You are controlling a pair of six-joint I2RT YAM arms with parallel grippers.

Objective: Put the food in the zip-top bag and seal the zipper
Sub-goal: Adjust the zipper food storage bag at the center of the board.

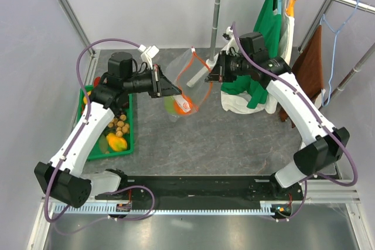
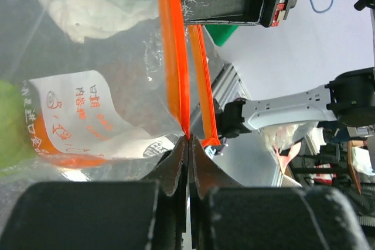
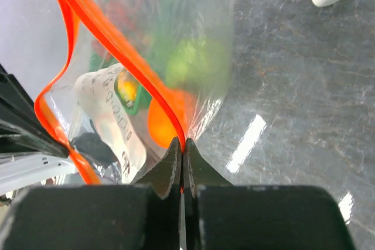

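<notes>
The left tool (image 2: 188, 144) and right tool (image 3: 183, 147) are each clamping an end of the zipper (image 2: 174, 57), holding the bag (image 1: 193, 83) aloft right of the tray (image 1: 131, 127). Green and orange food (image 3: 190, 62) is showing inside the bag.

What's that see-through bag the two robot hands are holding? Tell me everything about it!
The bag is clear, crinkly plastic with a white label printed in orange. An orange zipper runs along its mouth, which gapes open in the middle. It is stretched over the grey table between the left gripper and the right gripper, each pinched shut on the zipper. A green lump shows inside.
</notes>
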